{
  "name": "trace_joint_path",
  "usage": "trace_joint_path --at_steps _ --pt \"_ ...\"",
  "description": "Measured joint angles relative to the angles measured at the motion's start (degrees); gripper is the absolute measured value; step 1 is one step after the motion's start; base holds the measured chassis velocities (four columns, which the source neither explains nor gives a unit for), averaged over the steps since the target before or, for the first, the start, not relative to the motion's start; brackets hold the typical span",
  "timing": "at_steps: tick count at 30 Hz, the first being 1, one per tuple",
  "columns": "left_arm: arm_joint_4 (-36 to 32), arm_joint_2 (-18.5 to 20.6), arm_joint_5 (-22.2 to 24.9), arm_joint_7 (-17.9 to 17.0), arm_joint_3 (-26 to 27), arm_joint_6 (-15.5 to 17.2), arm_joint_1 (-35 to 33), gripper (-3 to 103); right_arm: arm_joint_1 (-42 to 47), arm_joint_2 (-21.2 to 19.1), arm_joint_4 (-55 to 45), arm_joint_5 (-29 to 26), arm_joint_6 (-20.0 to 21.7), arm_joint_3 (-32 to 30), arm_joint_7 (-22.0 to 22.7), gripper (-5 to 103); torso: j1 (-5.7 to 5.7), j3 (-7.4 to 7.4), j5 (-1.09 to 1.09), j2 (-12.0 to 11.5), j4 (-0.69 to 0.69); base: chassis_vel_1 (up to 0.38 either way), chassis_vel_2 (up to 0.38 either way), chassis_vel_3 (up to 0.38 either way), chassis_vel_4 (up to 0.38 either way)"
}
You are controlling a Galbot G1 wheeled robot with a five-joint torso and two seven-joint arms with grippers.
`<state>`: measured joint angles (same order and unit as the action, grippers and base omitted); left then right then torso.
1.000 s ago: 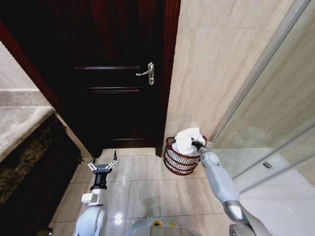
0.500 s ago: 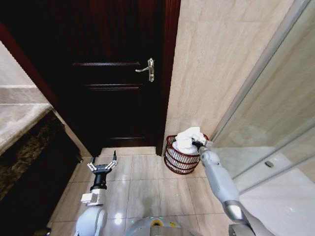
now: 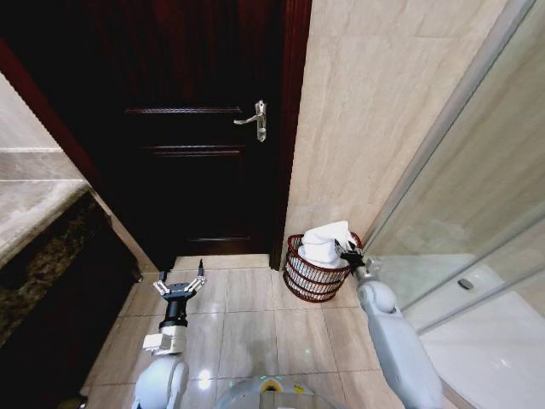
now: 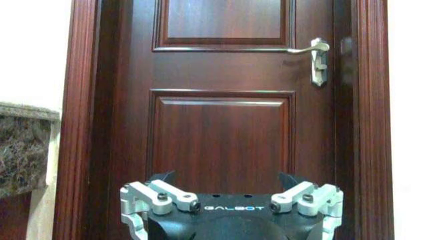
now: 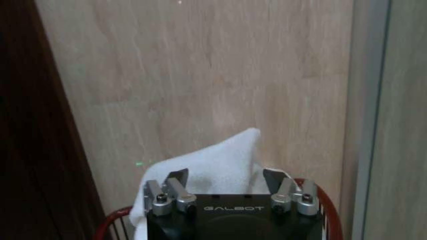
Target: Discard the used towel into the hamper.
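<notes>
The towel (image 3: 324,242) lies heaped in the hamper (image 3: 313,276), which stands on the floor tiles in the corner between the door frame and the tiled wall. Part of the towel rises above the rim; none hangs to the floor.

The right tool (image 3: 348,253) sits at the hamper's rim on the side nearest the glass partition. In the right wrist view, its fingers (image 5: 165,193) stand apart with the towel beyond them, not clamped between them.

Judge the deposit step as complete. What remains for you, at most, is to clear the right arm from the hamper.

The left tool (image 3: 180,287) hangs low over the floor before the door (image 4: 220,100), fingers spread, holding nothing.
</notes>
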<state>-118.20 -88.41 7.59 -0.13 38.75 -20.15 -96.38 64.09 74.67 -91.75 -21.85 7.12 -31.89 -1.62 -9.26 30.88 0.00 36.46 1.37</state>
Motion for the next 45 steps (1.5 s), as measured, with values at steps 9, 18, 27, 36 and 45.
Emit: trace_joint_path --at_steps 9,18,27,36,45 --pt "-0.2 -0.5 -0.9 -0.2 -0.2 0.8 -0.5 100 10.3 2.2 -8.3 4.1 -5.6 -2.2 1.4 100 -0.08 0.10 0.00 0.2 0.01 0.000 0.000 0.000 0.000" --pt "-1.1 -0.8 -0.9 -0.3 -0.2 0.8 -0.4 100 11.6 3.1 -9.3 4.6 -7.0 -1.9 2.4 100 -0.13 0.16 0.00 0.3 0.00 0.000 0.000 0.000 0.000" --pt "-1.5 -1.4 -1.4 -0.2 -0.3 0.0 -0.6 100 13.2 2.3 -10.3 4.5 -8.0 -2.5 0.6 100 -0.15 0.20 0.01 0.4 0.01 0.000 0.000 0.000 0.000" --pt "-2.2 -2.4 -1.9 0.1 -0.7 -0.2 -0.7 100 13.0 1.1 -9.4 3.4 -8.6 -2.9 0.2 100 -0.17 0.22 0.01 0.4 0.00 0.000 0.000 0.000 0.000" --pt "-2.7 -3.3 -2.6 0.1 -0.7 -0.3 -1.0 100 12.5 0.8 -8.5 3.2 -8.8 -2.1 0.2 100 -0.19 0.25 0.00 0.4 0.00 -0.094 0.098 0.085 -0.091"
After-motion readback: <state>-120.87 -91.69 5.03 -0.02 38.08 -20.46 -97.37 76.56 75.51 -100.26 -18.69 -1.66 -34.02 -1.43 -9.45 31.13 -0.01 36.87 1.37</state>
